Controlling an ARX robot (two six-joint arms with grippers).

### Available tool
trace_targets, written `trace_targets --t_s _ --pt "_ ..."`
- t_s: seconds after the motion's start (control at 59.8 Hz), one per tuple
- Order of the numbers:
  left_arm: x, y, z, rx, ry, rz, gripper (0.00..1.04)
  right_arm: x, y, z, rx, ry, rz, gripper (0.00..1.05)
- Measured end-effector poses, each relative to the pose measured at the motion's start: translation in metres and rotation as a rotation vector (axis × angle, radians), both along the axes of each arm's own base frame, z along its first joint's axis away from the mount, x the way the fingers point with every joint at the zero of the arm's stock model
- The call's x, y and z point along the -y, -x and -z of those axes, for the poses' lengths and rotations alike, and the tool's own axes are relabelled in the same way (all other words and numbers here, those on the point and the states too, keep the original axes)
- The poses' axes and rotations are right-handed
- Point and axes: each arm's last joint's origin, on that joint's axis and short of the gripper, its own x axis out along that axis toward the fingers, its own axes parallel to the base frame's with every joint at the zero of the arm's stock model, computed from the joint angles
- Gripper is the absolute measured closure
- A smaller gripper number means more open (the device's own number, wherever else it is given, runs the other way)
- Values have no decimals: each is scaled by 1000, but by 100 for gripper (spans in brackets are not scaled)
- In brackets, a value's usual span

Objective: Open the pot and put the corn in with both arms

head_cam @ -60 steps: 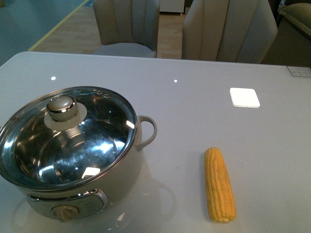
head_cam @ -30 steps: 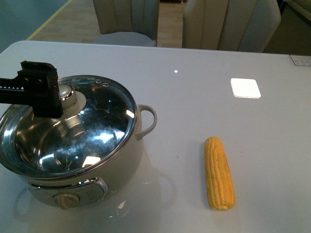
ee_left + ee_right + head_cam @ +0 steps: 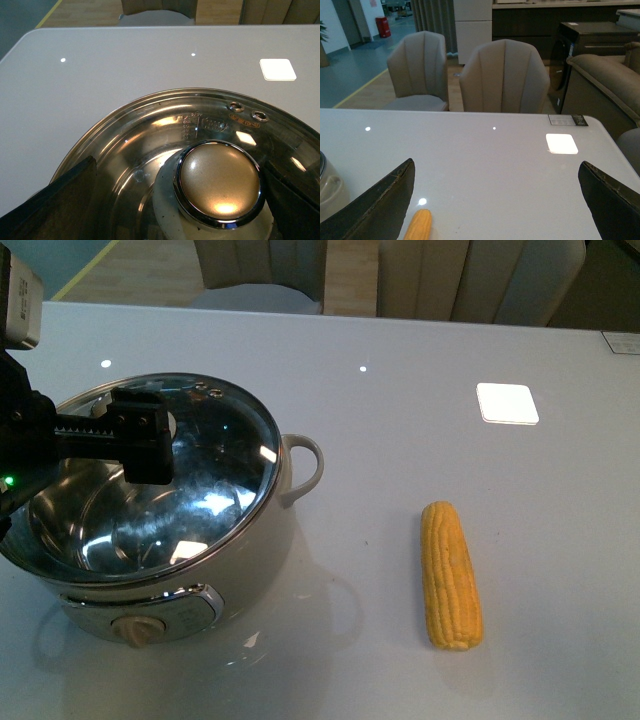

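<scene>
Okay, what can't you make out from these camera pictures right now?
1. Front view: the left end effector hides most of the lid knob, so contact is unclear.
2. Front view: the right end effector is out of frame.
3. Right wrist view: the corn is mostly cut off by the frame edge.

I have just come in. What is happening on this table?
The left tool is open over the pot, one finger on each side of the knob of the lid. The lid sits on the pot. The corn lies on the table beside the pot, untouched. The right tool hangs open above the table.
</scene>
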Motion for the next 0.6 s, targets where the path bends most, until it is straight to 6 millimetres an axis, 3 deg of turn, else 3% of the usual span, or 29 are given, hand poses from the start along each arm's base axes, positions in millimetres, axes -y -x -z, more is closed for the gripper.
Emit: trace_targets --t_s 0.368,0.602 --pt "7 -5 11 -26 10 13 9 0 0 0 0 0 0 9" --pt "15 -8 14 -34 31 31 44 0 0 0 0 0 0 9"
